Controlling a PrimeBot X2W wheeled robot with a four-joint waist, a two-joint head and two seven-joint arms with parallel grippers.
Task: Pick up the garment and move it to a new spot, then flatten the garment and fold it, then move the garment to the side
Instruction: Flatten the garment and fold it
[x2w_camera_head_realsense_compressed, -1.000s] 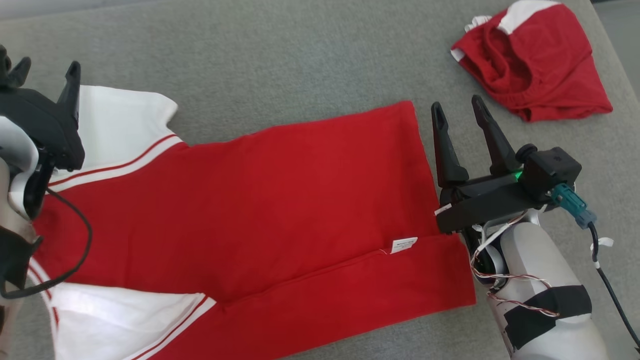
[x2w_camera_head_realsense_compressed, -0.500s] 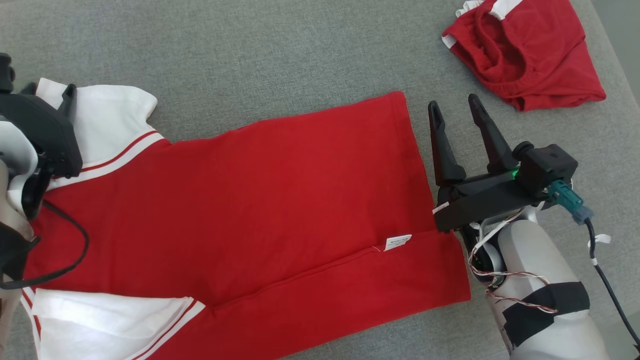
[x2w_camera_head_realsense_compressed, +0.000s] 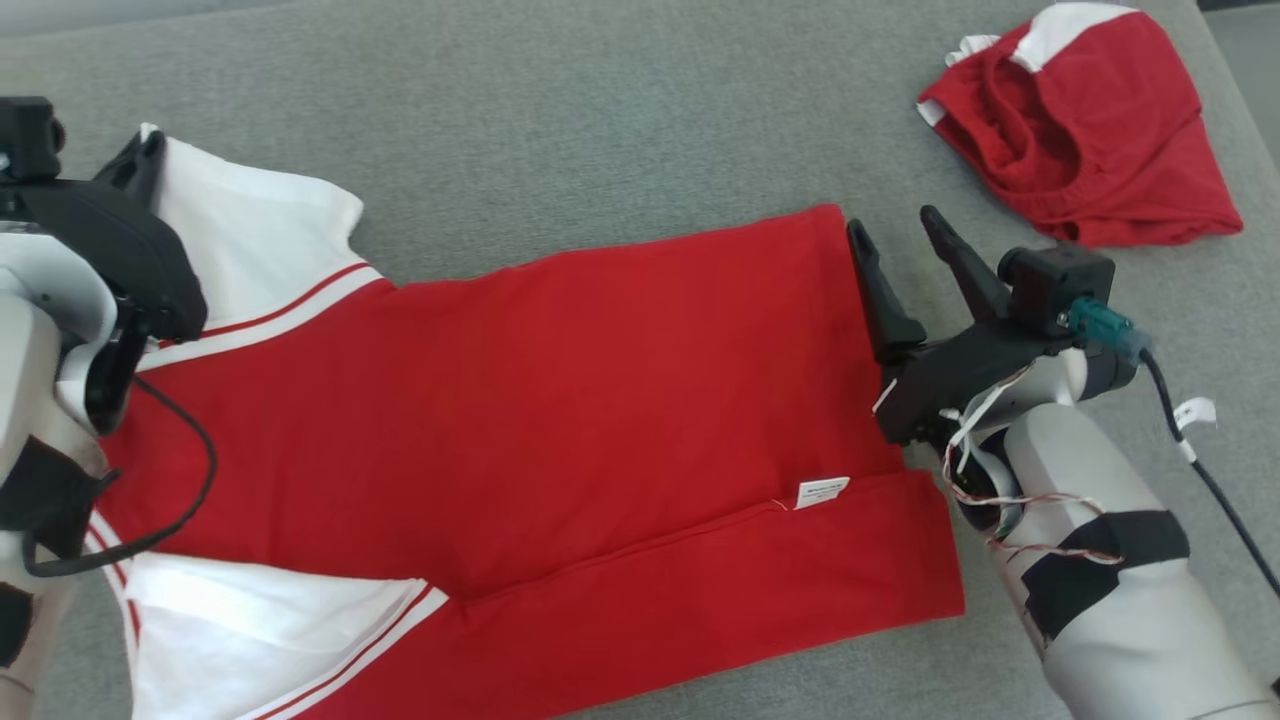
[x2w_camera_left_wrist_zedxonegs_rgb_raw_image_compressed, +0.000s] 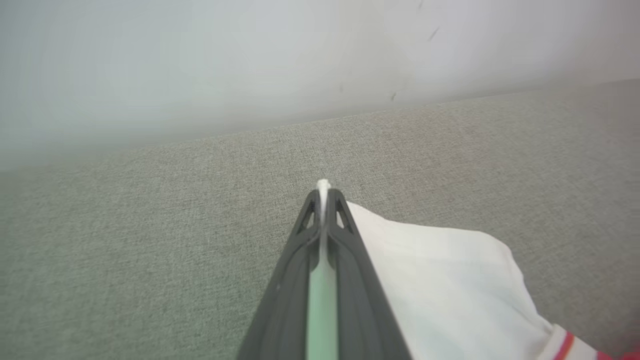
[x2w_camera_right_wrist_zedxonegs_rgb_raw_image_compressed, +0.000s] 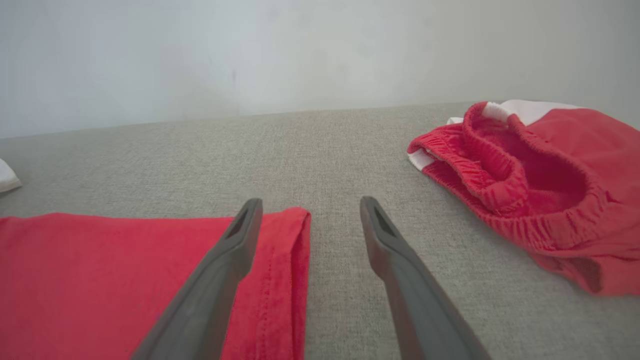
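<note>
The garment (x2w_camera_head_realsense_compressed: 560, 400), red with white sleeves, lies spread flat on the grey cloth surface (x2w_camera_head_realsense_compressed: 600, 130). My left gripper (x2w_camera_head_realsense_compressed: 145, 150) is at the far left, shut on the far corner of the white sleeve (x2w_camera_head_realsense_compressed: 250, 240). In the left wrist view a strip of white cloth is pinched between the closed fingers of the left gripper (x2w_camera_left_wrist_zedxonegs_rgb_raw_image_compressed: 324, 192), and the sleeve (x2w_camera_left_wrist_zedxonegs_rgb_raw_image_compressed: 440, 280) trails off to the right. My right gripper (x2w_camera_head_realsense_compressed: 892, 225) stands open at the red hem's far corner. In its wrist view the right gripper (x2w_camera_right_wrist_zedxonegs_rgb_raw_image_compressed: 310, 205) straddles the hem edge of the garment (x2w_camera_right_wrist_zedxonegs_rgb_raw_image_compressed: 100, 270).
A second red and white garment (x2w_camera_head_realsense_compressed: 1090, 130) lies crumpled at the far right, also seen in the right wrist view as a bunched waistband (x2w_camera_right_wrist_zedxonegs_rgb_raw_image_compressed: 540, 185). A pale wall (x2w_camera_right_wrist_zedxonegs_rgb_raw_image_compressed: 300, 50) rises behind the surface. Bare grey cloth stretches beyond the hem.
My left gripper has closed on the white sleeve's corner. My right gripper has tipped lower toward the hem corner, still open. The head camera has shifted a little.
</note>
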